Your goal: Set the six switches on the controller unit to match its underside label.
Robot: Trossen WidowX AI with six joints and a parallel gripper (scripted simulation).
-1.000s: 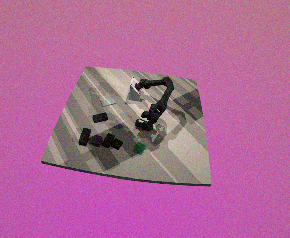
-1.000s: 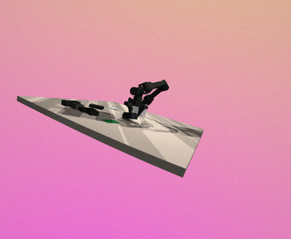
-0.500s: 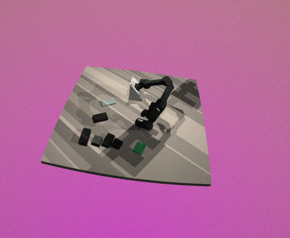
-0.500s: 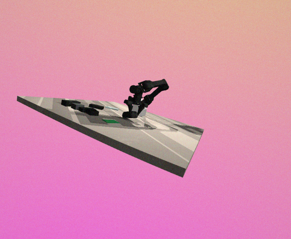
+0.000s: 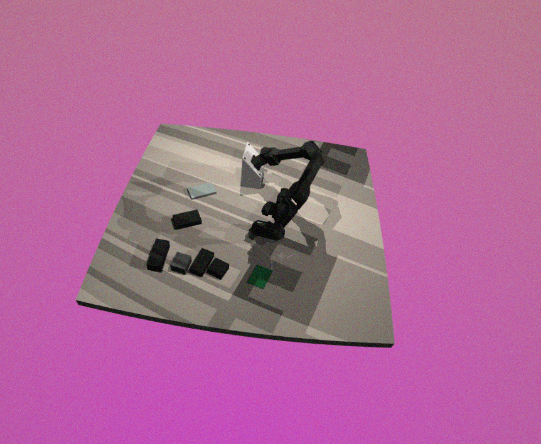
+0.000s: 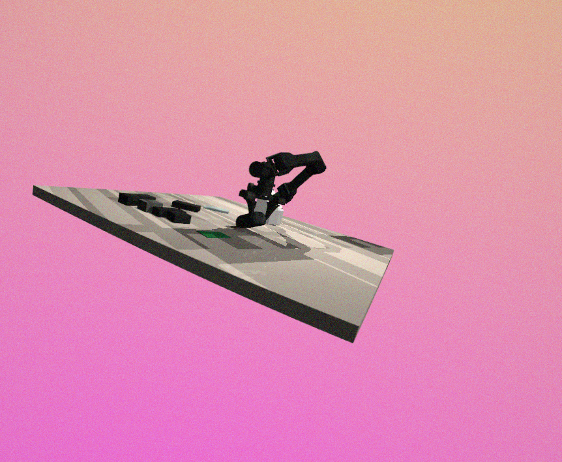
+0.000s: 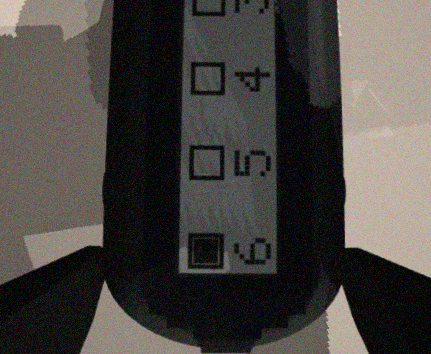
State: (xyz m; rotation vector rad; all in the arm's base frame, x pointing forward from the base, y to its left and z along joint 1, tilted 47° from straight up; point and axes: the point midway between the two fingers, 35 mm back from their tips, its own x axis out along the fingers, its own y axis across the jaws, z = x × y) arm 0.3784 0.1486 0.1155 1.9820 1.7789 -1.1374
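The dark controller unit (image 5: 263, 230) (image 6: 246, 219) (image 7: 139, 150) is under my wrist, with its underside label (image 7: 229, 120) facing the wrist camera. On the label, squares 4 and 5 are empty and square 6 is filled. Square 3 is cut by the top edge and its visible part looks empty; 1 and 2 are out of view. My gripper (image 5: 274, 227) (image 6: 257, 213) (image 7: 223, 262) is shut on the unit, one finger against each long side near the square 6 end. The rocker switches are hidden. I cannot tell whether the unit touches the bench.
A green square (image 5: 260, 276) (image 6: 214, 233) lies near the unit on the bench (image 5: 352, 296). Several dark blocks, including one long block (image 5: 158, 254), stand to the left in the top view. A pale plate (image 5: 201, 190) (image 6: 216, 209) and a grey-white stand (image 5: 251, 177) are farther back.
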